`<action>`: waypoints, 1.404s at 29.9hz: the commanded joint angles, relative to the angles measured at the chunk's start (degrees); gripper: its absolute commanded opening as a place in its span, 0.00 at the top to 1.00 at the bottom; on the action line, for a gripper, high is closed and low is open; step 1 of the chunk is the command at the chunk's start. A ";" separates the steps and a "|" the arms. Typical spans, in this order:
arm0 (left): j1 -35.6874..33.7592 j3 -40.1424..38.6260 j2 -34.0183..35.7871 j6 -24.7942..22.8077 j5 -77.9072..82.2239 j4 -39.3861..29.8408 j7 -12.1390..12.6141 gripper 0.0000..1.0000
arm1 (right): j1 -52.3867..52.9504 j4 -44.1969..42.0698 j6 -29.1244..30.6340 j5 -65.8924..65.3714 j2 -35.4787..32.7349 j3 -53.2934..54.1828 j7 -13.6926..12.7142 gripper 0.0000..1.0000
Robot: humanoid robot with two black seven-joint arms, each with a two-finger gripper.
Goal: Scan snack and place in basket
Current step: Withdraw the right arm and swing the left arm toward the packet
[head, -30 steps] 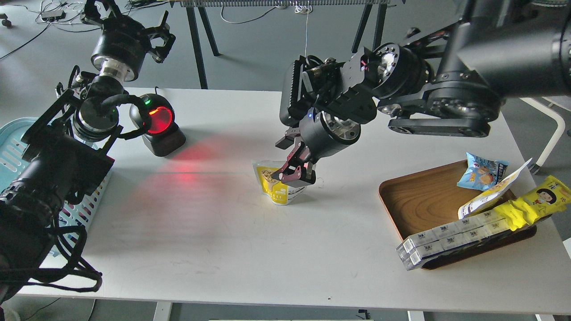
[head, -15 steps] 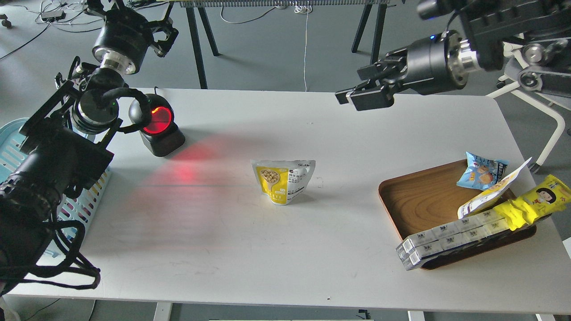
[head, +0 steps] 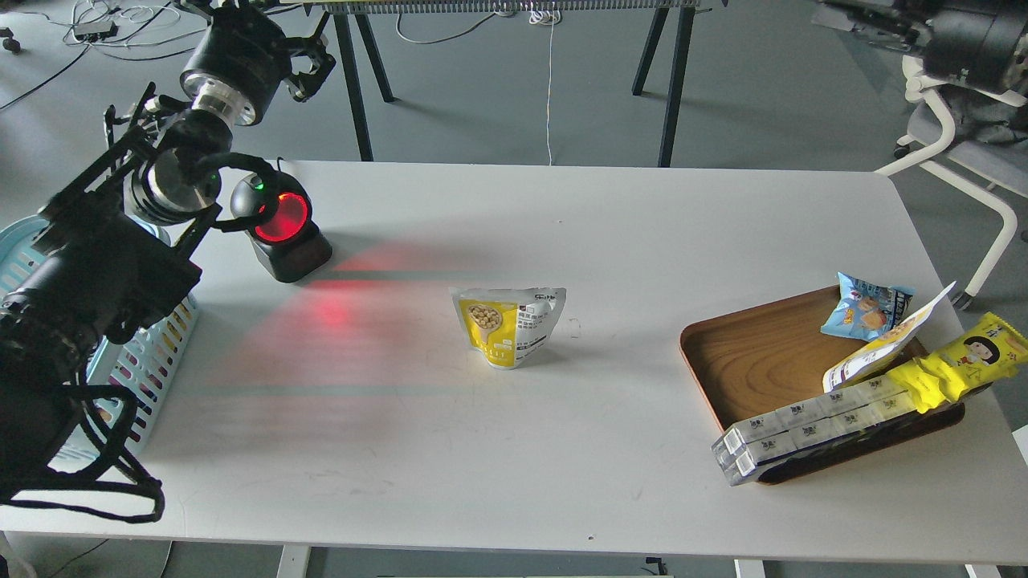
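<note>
The left gripper point(head: 309, 60) sits at the upper left of the frame, raised above the far table edge; it is small and dark against the floor, so I cannot tell whether its fingers are parted or closed, though nothing appears to be in it. The right gripper is partly out of view — only a dark piece of it shows at the upper right corner.

The snack point(head: 509, 325) stands upright by itself near the centre of the frame, free of both arms, its printed face turned toward the lower edge. It seems set there for a pick-up from the left side, since the scanner point(head: 277, 225), glowing red and throwing a red wash across the tabletop, is up and to the left of it. The basket point(head: 24, 241) lies at the far left edge, mostly hidden behind the left arm.

At lower right a wooden tray point(head: 755, 357) holds other packets. The white table point(head: 514, 449) is matte and lightly scuffed — beyond it, grey floor, black trestle legs and loose cables.
</note>
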 commanded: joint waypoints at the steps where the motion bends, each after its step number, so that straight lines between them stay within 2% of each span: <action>1: -0.54 0.44 0.93 -1.02 0.09 -0.33 0.32 0.00 | -4.45 -3.39 -0.01 9.58 0.60 5.29 0.01 0.11; 5: -2.12 4.30 3.65 -3.30 0.88 -0.33 0.41 0.00 | -7.53 -8.14 -0.18 17.67 3.67 9.43 0.01 0.10; 7: -3.70 6.33 4.79 -5.50 0.88 -0.33 0.58 0.00 | -9.37 -11.21 -0.27 22.76 6.48 11.45 0.01 0.04; 11: -6.42 9.05 7.08 -7.26 1.49 -0.33 0.76 0.00 | -12.80 -19.39 -0.18 30.68 11.75 16.28 0.01 0.03; 17: -8.63 10.03 9.62 -7.84 6.41 -2.43 0.76 0.00 | -20.00 -28.79 0.08 35.09 19.05 32.87 0.01 0.03; 19: -8.45 10.64 11.29 -7.84 8.25 -6.02 0.93 0.00 | -22.37 -32.21 0.08 35.09 21.42 39.55 0.01 0.03; 23: -8.54 12.83 15.86 -7.84 19.56 -15.07 1.37 0.00 | -25.81 -39.51 0.17 35.00 26.96 49.76 -4.68 0.02; 26: -8.36 12.84 17.97 -7.84 28.62 -21.67 2.43 0.00 | -26.08 -42.51 2.09 35.00 28.55 52.15 -6.36 0.01; 33: -8.71 12.66 21.05 -7.84 48.22 -36.87 2.60 0.00 | -27.30 -42.96 12.38 35.18 28.82 53.91 -6.72 0.01; 38: -9.68 12.14 20.27 -7.84 63.34 -44.79 1.03 0.00 | -28.88 -42.78 16.86 36.58 29.08 58.56 -6.98 0.01; 42: -9.94 12.31 17.11 -7.84 75.64 -49.71 0.23 0.00 | -29.94 -42.69 17.18 37.11 29.08 59.27 -9.09 0.00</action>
